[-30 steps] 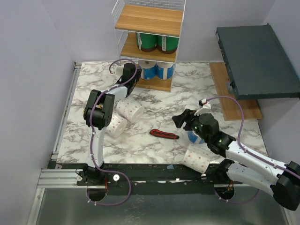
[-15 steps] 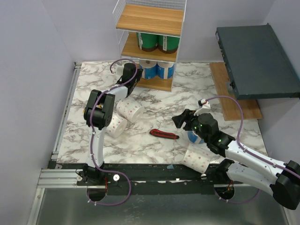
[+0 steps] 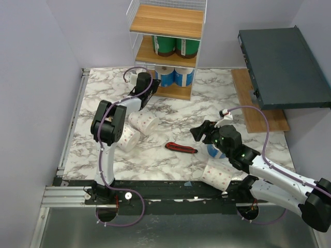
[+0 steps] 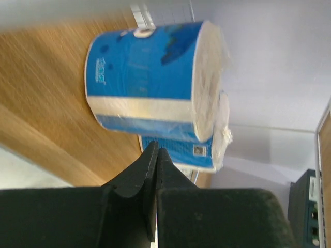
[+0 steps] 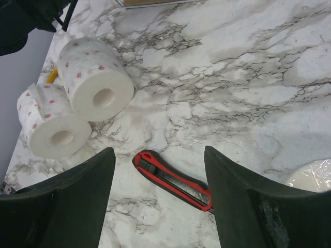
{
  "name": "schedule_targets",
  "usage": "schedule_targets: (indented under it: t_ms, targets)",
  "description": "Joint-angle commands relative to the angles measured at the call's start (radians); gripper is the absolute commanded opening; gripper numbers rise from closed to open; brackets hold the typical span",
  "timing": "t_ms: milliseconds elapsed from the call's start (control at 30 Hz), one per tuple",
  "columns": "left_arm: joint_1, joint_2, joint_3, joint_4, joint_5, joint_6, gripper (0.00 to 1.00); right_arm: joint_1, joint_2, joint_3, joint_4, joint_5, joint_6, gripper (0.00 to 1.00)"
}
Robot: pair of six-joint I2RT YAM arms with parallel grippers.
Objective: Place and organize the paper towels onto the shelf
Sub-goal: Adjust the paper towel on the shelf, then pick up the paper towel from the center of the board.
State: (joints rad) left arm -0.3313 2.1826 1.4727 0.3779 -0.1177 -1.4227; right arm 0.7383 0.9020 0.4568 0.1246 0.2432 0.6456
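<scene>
The shelf (image 3: 166, 21) stands at the back with two green-wrapped rolls (image 3: 174, 46) on its middle tier and two blue-wrapped rolls (image 3: 174, 77) on the bottom tier. My left gripper (image 3: 148, 85) is shut and empty at the bottom tier's left edge. In the left wrist view its tips (image 4: 156, 151) sit just in front of the blue rolls (image 4: 150, 80). Two white dotted rolls (image 3: 144, 121) (image 3: 126, 138) lie on the table beside the left arm. My right gripper (image 3: 199, 132) is open and empty over the table (image 5: 160, 155). A blue roll (image 3: 212, 151) and a dotted roll (image 3: 220, 175) lie under the right arm.
A red-and-black utility knife (image 3: 181, 148) lies mid-table, between my right fingers in the right wrist view (image 5: 173, 181). A yellow handle (image 5: 50, 76) pokes out behind the dotted rolls (image 5: 95, 82). A dark slab (image 3: 282, 67) on a wooden board fills the back right.
My left gripper has pushed a little farther toward the shelf's bottom tier. The shelf and its rolls seem nudged slightly right. The right arm has not moved.
</scene>
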Motion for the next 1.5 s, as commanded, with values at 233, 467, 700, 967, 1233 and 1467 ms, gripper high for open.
schedule_targets:
  t_ms: [233,467,700,967,1233,1467]
  targets:
    - [-0.026,-0.357,-0.313,0.125,0.067,0.056,0.0,0.005,-0.037,0.03,-0.02,0.04,-0.009,0.73]
    - [-0.065,-0.672,-0.582,0.052,0.029,0.179,0.05,0.003,-0.038,0.055,-0.051,0.019,0.001,0.73]
    - [-0.146,-1.018,-0.745,-0.222,-0.12,0.398,0.19,0.003,-0.05,0.074,-0.105,0.057,0.026,0.74]
    - [-0.196,-1.322,-0.925,-0.336,-0.15,0.547,0.41,0.001,-0.028,0.2,-0.382,0.265,0.077,0.78]
    - [-0.205,-1.47,-1.032,-0.343,-0.123,0.562,0.57,0.0,0.028,0.456,-0.711,0.39,0.055,0.79]
    - [-0.196,-1.632,-1.169,-0.373,-0.255,0.314,0.89,0.001,0.089,0.468,-0.896,0.404,0.148,0.79]
